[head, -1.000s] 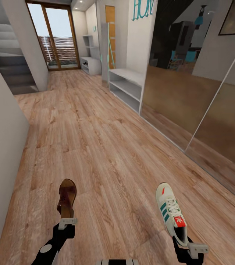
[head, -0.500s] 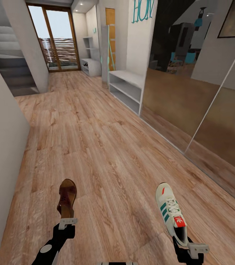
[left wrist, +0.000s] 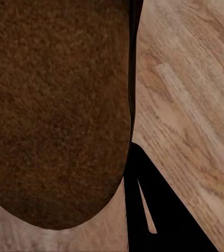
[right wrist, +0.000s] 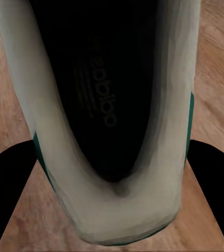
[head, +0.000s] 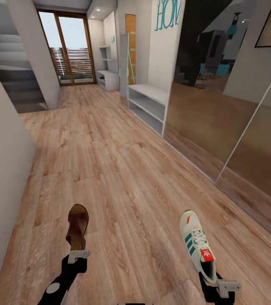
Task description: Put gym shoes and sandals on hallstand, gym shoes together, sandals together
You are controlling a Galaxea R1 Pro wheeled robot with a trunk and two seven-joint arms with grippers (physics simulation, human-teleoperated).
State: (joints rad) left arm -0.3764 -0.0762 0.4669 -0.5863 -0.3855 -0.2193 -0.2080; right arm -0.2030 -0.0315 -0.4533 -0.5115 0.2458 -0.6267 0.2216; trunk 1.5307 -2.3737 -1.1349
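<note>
While whole view has shifted since 0.5 s ago (base moving, not shoes), left gripper (head: 77,253) pinches sandal (head: 77,226) lower left, right gripper (head: 218,283) clamps gym shoe (head: 198,245) lower right, hallstand (head: 108,78) far off, upper centre, so transit ongoing.

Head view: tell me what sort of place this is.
Likely a home corridor or entrance hall: wood-plank floor, a low two-tier shoe bench against the wall, mirrored sliding doors, a staircase, and a glazed door at the far end.
</note>
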